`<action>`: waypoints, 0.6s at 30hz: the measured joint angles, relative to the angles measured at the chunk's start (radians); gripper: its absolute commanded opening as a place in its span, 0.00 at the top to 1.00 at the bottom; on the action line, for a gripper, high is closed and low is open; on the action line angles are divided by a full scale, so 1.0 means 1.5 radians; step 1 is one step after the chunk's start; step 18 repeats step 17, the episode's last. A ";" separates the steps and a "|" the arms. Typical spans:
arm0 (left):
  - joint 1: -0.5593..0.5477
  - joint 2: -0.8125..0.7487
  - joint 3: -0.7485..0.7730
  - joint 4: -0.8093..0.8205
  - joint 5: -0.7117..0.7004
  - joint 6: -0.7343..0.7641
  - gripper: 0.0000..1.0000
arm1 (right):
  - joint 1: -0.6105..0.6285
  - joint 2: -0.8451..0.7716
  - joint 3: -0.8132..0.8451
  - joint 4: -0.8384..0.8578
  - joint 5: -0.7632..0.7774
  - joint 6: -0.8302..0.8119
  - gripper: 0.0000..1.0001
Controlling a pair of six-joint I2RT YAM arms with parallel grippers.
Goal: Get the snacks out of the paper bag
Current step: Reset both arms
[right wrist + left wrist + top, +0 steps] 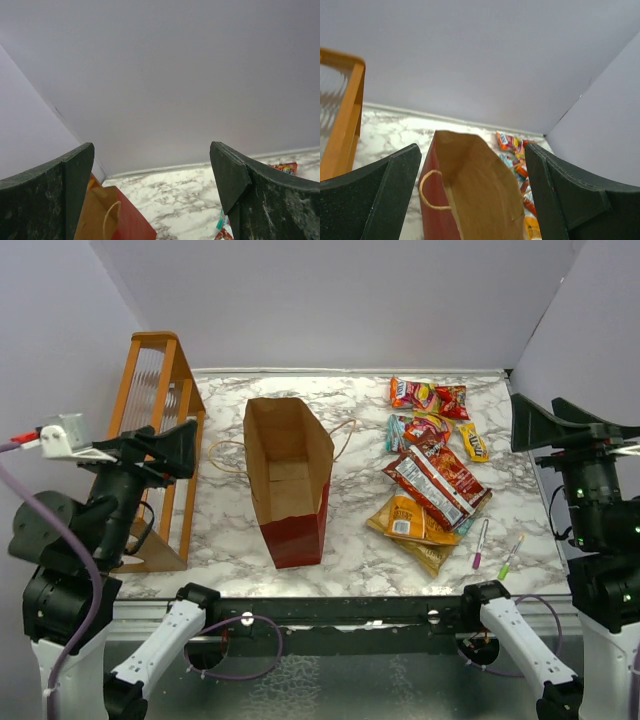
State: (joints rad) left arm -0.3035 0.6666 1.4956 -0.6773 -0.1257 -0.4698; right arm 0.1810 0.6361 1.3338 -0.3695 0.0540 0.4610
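Both claws stand wide apart and hold nothing. The left gripper [168,448] hangs above the table's left edge beside an orange wooden rack [150,420], and the right gripper [545,425] is raised off the table's right edge.

From the left wrist camera, the left gripper [472,150] frames the open mouth of the paper bag [475,185]. One twisted tan handle loops off the bag's dark red side, and a few of the snacks [512,150] show past its rim.

The right wrist camera looks mostly at bare wall through the right gripper [151,147]. It catches only a corner of the bag [132,222] and the edges of a few packets [282,167].

Only the overhead camera takes in the whole scene. The paper bag [290,470] is at the middle of the marble table [230,530], with its brown kraft inside visible down to the bottom. The snacks [435,470] lie in a loose heap of red, orange, yellow and teal packets to the right of the bag, apart from it. A pink pen [480,543] and a green pen [510,557] lie just in front of the heap.
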 measured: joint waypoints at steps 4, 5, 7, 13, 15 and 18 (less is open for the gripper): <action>0.000 -0.010 0.035 0.018 -0.013 0.015 0.10 | 0.014 -0.007 0.020 0.003 0.000 -0.014 0.01; 0.000 -0.013 0.038 0.021 -0.017 0.018 0.10 | 0.018 -0.007 0.020 0.002 0.001 -0.018 0.01; 0.000 -0.019 0.044 0.025 -0.027 0.025 0.10 | 0.030 -0.007 0.020 0.000 0.002 -0.028 0.01; 0.000 -0.041 0.045 0.030 -0.063 0.039 0.09 | 0.048 -0.011 0.020 -0.003 0.011 -0.050 0.01; 0.000 -0.045 0.045 0.033 -0.072 0.041 0.10 | 0.050 -0.013 0.020 -0.003 0.017 -0.055 0.01; 0.000 -0.046 0.045 0.037 -0.078 0.041 0.09 | 0.051 -0.014 0.019 -0.003 0.022 -0.061 0.01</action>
